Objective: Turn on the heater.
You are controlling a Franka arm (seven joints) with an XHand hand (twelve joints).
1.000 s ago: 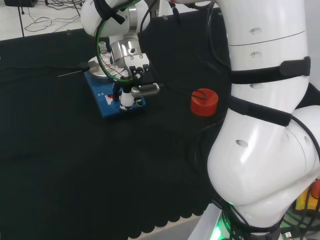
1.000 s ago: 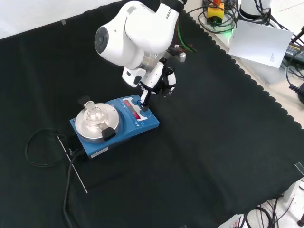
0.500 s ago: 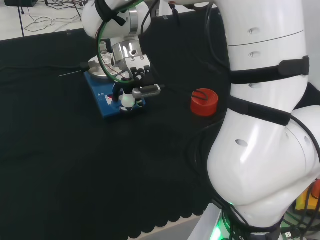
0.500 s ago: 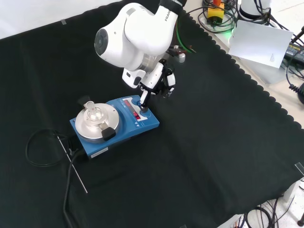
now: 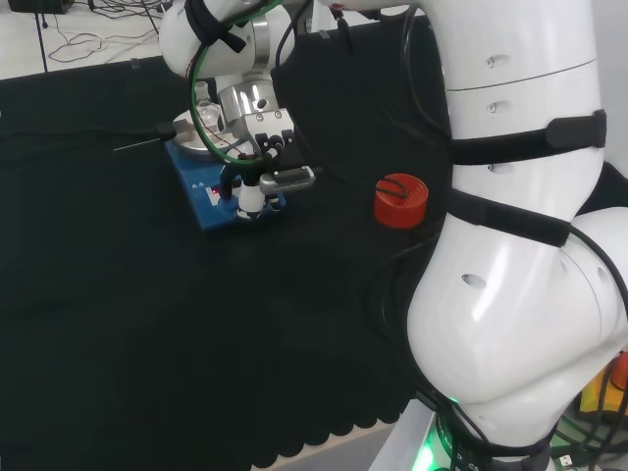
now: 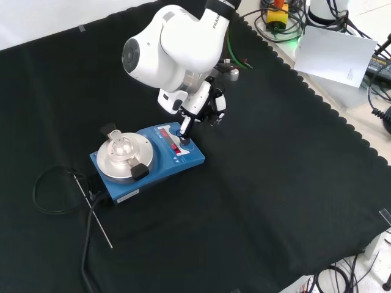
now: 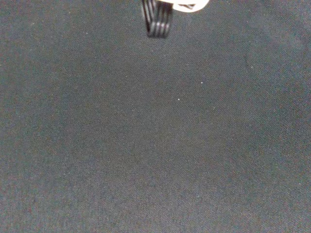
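Observation:
The heater (image 6: pixel 160 165) is a blue box with a round silver top plate that carries a small glass flask (image 6: pixel 120 145). Its front panel with a red strip (image 6: pixel 173 141) faces the arm. The hand (image 6: pixel 206 102) hovers just beyond that panel. One straight finger (image 6: pixel 184 126) reaches down and touches a control at the panel's far corner. In the head view the hand (image 5: pixel 263 147) stands over the heater (image 5: pixel 208 199), a white-tipped finger (image 5: pixel 246 194) rests on the panel, and the hand's grey camera sticks out sideways. A ribbed black finger (image 7: pixel 156 20) shows over black cloth in the wrist view.
A red ribbed ring stand (image 5: pixel 400 199) sits on the cloth right of the heater in the head view. In the front view, a black cable (image 6: pixel 54 190) and a thin rod (image 6: pixel 95 213) lie left of the heater. A black clip (image 6: pixel 139 171) rests on the plate's edge.

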